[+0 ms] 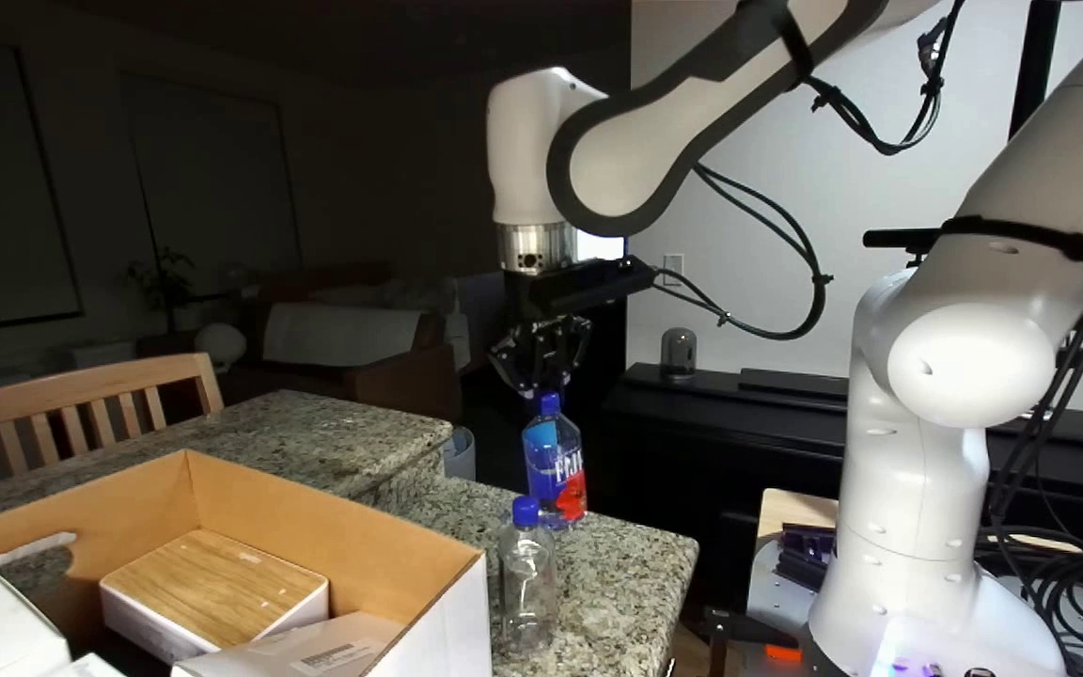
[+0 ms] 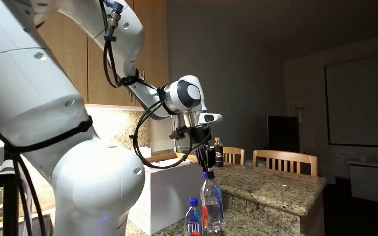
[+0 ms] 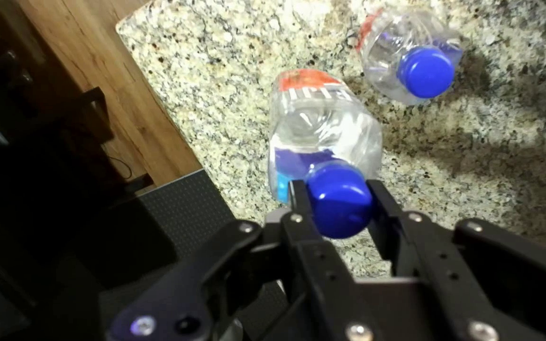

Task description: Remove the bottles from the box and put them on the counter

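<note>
A clear water bottle with a blue cap and a blue and red label stands nearly upright on or just above the granite counter. It also shows in the wrist view and in an exterior view. My gripper points down, with a finger on each side of its cap, touching it. A second blue-capped bottle stands on the counter beside the box; its label shows in an exterior view. The cardboard box is beside the bottles; no bottle shows in its visible part.
The box holds a wood-topped white carton and a flat packet. A raised granite ledge runs behind the bottles, with a dark bottle on it. Wooden chairs stand beyond. The counter's edge is close to the held bottle.
</note>
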